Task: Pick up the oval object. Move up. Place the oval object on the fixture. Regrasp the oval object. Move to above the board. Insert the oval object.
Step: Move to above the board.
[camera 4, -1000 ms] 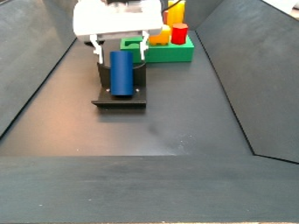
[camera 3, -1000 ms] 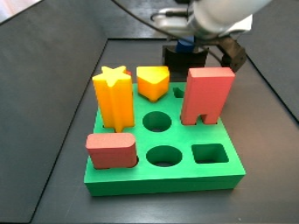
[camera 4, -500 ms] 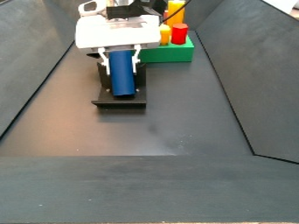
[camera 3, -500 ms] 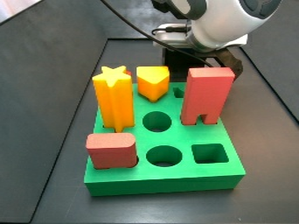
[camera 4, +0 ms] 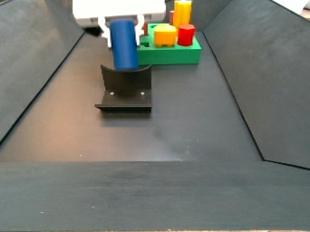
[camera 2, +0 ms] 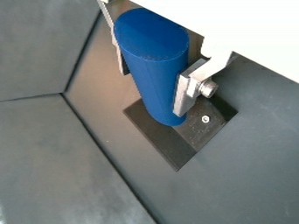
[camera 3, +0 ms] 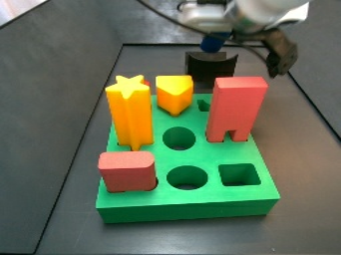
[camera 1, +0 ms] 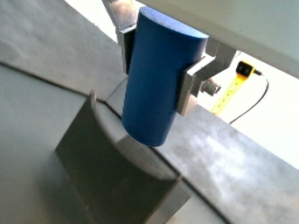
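The oval object [camera 4: 123, 43], a dark blue peg, is held upright by the gripper [camera 4: 121, 27] at the upper left of a side view, its jaws pinched on its sides, as is seen in both wrist views. It is lifted clear above the fixture [camera 4: 125, 91], with the green board [camera 4: 169, 53] seen behind at upper centre

The gripper [camera 4: 122, 41] has lifted the oval object [camera 4: 123, 45] (clamped between its fingers) off the fixture [camera 4: 125, 89].
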